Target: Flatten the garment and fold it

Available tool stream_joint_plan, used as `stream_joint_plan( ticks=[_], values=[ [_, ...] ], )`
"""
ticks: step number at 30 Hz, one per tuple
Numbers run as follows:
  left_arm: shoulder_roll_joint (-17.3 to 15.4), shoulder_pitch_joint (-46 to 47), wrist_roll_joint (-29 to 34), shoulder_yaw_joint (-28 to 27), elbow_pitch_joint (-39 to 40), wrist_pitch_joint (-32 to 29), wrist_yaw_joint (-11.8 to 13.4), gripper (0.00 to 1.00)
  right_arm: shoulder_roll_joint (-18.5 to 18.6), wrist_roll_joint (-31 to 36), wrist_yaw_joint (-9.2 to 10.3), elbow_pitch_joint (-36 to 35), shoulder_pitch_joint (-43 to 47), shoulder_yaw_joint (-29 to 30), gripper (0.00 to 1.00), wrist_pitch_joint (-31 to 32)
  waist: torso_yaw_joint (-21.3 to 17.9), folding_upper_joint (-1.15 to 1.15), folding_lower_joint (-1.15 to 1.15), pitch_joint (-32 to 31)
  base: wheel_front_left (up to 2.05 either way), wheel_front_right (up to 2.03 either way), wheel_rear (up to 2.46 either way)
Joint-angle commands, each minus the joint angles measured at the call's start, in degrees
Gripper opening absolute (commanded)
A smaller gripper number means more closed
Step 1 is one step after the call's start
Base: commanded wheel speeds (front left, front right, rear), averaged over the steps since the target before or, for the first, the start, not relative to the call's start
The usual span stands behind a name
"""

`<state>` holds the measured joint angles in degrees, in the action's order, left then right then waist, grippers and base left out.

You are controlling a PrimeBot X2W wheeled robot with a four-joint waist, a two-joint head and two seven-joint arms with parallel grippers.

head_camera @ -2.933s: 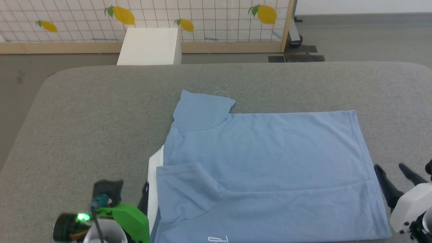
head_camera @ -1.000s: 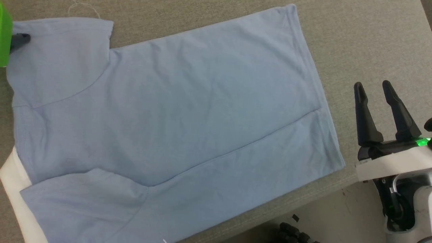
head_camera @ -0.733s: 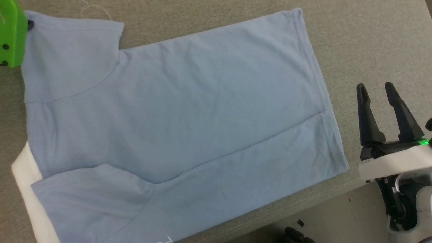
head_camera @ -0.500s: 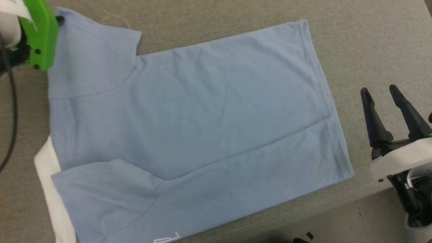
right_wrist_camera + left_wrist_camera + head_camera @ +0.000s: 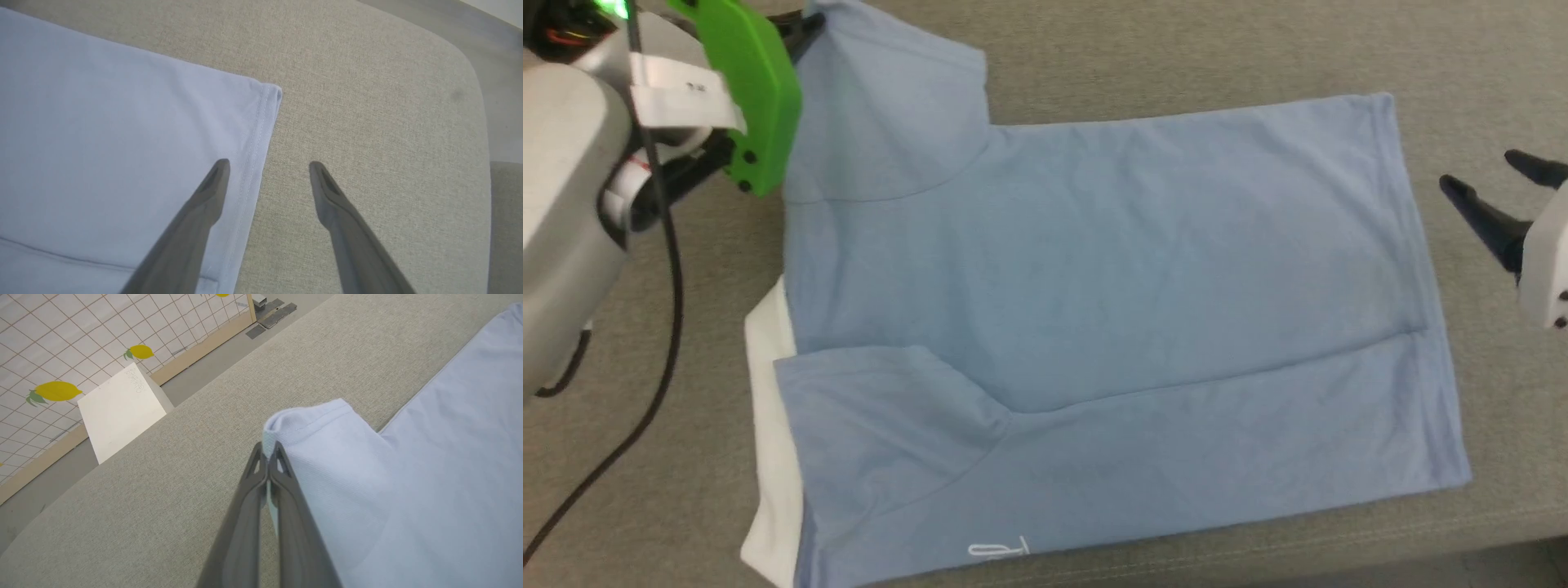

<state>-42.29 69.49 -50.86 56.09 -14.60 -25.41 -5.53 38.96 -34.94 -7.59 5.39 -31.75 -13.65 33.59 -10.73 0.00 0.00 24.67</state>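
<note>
The garment [image 5: 1094, 278], a light blue short-sleeved shirt, lies spread on the grey padded table [image 5: 1176, 49], its white collar band [image 5: 764, 392] to the left and a small white logo [image 5: 999, 549] near the front. My left gripper [image 5: 810, 23], on its green housing, is shut on the far sleeve's corner, which is raised a little. In the left wrist view the left gripper [image 5: 269, 451] pinches the sleeve hem [image 5: 310, 420]. My right gripper [image 5: 1478, 168] stands open beside the hem at the right. In the right wrist view the right gripper [image 5: 269, 166] straddles the garment's edge [image 5: 249, 163].
A white box [image 5: 118, 412] stands on the floor past the table's far edge, before a tiled panel with lemon prints [image 5: 57, 390]. A black cable [image 5: 666, 327] hangs from my left arm over the table. The table's front edge [image 5: 1339, 551] runs just below the garment.
My left gripper has shut on the far sleeve's corner and lifted it slightly. The head camera has swung, shifting the whole picture. The right gripper stays open near the hem.
</note>
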Motion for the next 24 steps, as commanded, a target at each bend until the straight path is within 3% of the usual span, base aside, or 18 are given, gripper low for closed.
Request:
stream_joint_plan(
  ticks=[1, 12, 24],
  values=[
    [0.5, -1.4, 0.8, -0.1, 1.2, 1.0, 0.9, 0.00, 1.0, -1.3, 0.10, 1.7, -2.9, -1.8, 1.00, 0.9, 3.4, 0.00, 0.00, 0.4, 0.00, 0.00, 0.00],
    [2.1, -3.6, 3.7, 0.6, 11.7, 3.8, 6.0, 0.00, 7.8, -3.1, 0.10, 14.8, -19.7, -18.9, 1.00, 3.6, 9.2, 0.00, 0.00, 4.4, 0.00, 0.00, 0.00],
    [2.5, -3.8, 5.0, 0.9, 19.0, 3.4, 9.1, 0.00, 10.1, -5.2, 0.10, 24.1, -25.9, -29.9, 1.00, 1.9, 12.5, 0.00, 0.00, 7.8, 0.00, 0.00, 0.00]
  ],
)
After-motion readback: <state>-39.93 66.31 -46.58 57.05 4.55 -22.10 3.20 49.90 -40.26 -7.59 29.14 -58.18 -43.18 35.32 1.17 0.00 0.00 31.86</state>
